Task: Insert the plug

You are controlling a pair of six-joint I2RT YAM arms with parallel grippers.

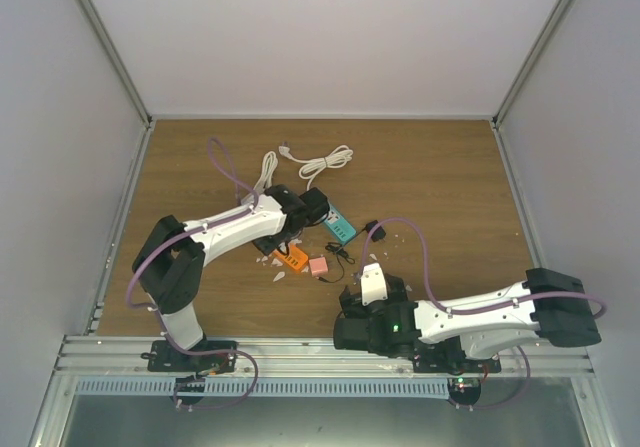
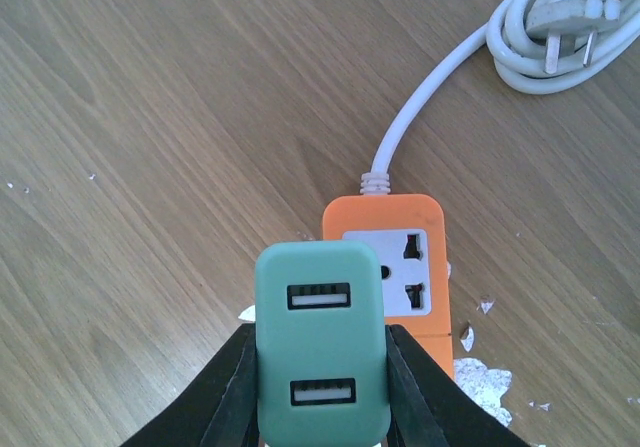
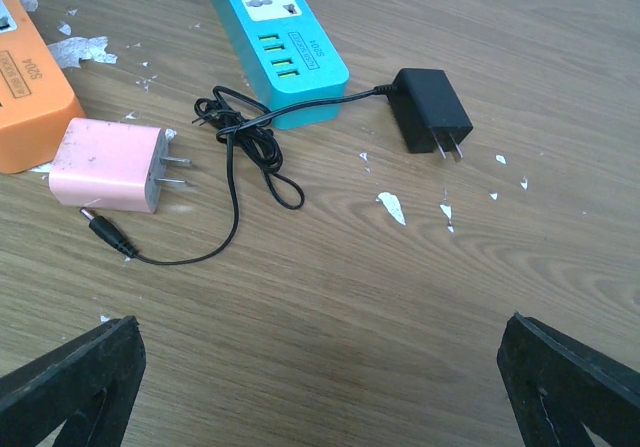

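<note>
We see the left gripper (image 2: 322, 392) clamped on a green boxy USB charger (image 2: 320, 317); the right gripper (image 3: 320, 377) spread wide, empty, near the small black boxy adapter plug (image 3: 430, 110).

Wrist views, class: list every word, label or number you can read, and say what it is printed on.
No text is clear enough to quote.
Orange power strip: dark print on its top, too blurred to read.
Teal power strip: small print beside the green ports, too small to read.
Pink charger, black plug, green charger: no markings visible.
</note>
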